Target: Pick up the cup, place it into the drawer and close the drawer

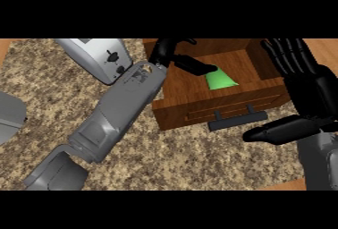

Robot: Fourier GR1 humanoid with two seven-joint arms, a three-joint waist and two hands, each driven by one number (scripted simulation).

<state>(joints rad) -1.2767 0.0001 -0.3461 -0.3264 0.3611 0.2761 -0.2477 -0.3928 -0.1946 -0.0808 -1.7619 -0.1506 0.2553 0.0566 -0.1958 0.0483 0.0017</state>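
Far left: white-and-silver toaster (99,56) on the speckled stone worktop (198,156), well apart from the action.

Centre: grey left forearm (122,112) slants from the near left up to the far left corner of the open brown wooden drawer (198,94). Left robot hand (173,51) is curled, with a digit pressed on the upper end of the bright green cup (219,80); it looks pinched, not released. The cup hangs tilted inside the drawer, probably being lowered. Whether it touches the drawer floor cannot be told.

The dark bar handle (238,120) faces the near side, untouched; closing is not yet begun.

Right: right robot hand (310,89) rests open beside the drawer's right wall, fingers straight, holding nothing, likely placed to push the front shut.
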